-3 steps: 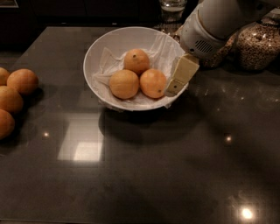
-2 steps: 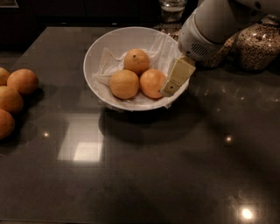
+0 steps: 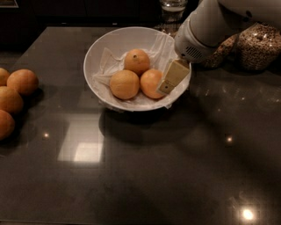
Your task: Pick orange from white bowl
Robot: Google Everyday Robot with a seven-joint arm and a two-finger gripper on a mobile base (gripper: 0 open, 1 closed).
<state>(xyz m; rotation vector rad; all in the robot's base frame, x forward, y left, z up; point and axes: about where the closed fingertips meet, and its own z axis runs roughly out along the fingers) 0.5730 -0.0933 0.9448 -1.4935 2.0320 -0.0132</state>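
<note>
The white bowl (image 3: 94, 52), lined with crumpled white paper, stands at the back middle of the dark table. Three oranges lie in it. The bright, smooth orange (image 3: 150, 83) is at the right. An orange with a dark stem dimple (image 3: 137, 61) is at the back, and a paler orange (image 3: 124, 84) is at the front left. My gripper (image 3: 166, 84) reaches down from the upper right over the bowl's right rim, and its yellowish tip hovers above the right side of the bright orange. It holds nothing that I can see.
Several loose oranges (image 3: 17, 88) lie at the table's left edge. A glass (image 3: 172, 6) stands behind the bowl. A speckled round jar (image 3: 259, 46) sits at the back right, behind my white arm (image 3: 206, 26).
My gripper has moved a little left and down toward the bowl, closing in on the right orange. The oranges have not moved.
</note>
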